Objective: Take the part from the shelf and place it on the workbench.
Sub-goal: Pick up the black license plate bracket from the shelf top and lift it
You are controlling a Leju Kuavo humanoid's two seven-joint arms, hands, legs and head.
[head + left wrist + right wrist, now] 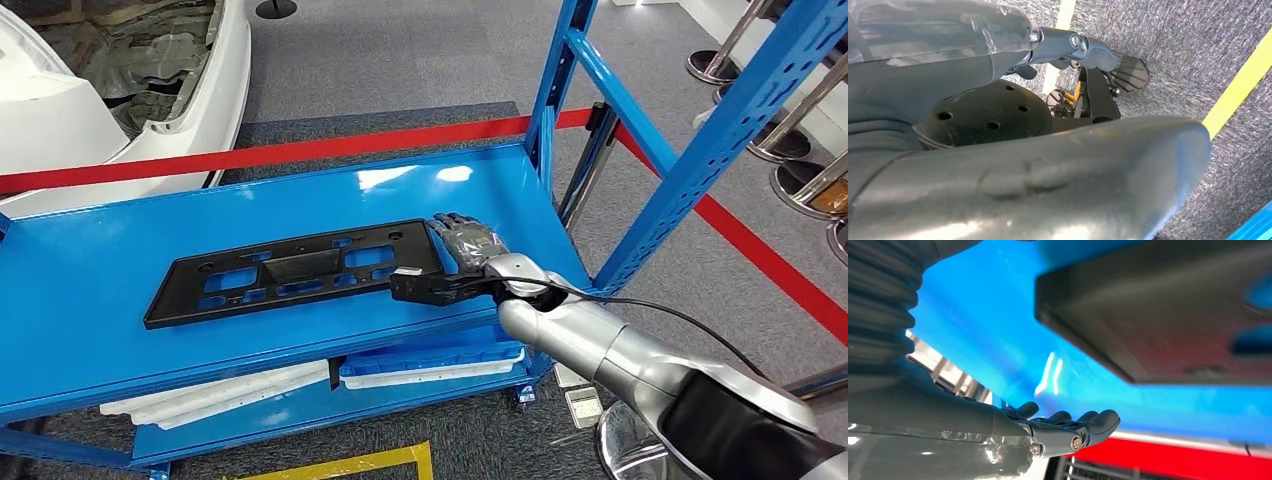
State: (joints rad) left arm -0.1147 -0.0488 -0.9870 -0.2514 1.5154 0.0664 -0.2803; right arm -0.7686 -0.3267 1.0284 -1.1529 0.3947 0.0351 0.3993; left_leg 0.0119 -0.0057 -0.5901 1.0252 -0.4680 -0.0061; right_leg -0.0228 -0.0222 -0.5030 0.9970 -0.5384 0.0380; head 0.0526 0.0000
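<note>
The robot's right hand (462, 258) is reaching over the right end of a blue shelf (90, 290), its fingers (1098, 421) lying apart and extended with nothing between them in the right wrist view, and its thumb stretching along the near corner of the part. The hand is sitting just beside, perhaps touching, the right end of the part (290, 272), a long, flat black plate with cut-out openings that is lying flat on the shelf's top deck, slightly skewed to the front edge. No grip is showing yet, so the task appears to be at its opening stage: the pick-up, the lift and the carry to the workbench are all still to come, and the workbench itself is not appearing here. The left hand (1083, 55) is hanging low over grey carpet marked with yellow lines, and it is open.

The blue upright (555, 90) is standing just behind the right hand and a slanted blue brace (730, 125) is rising to its right, so the freest way out looks to be up and back toward the robot. A red barrier strap (300, 150) is running behind the shelf, with a white car body (60, 110) beyond it. White trays (230, 390) are resting on the lower deck.
</note>
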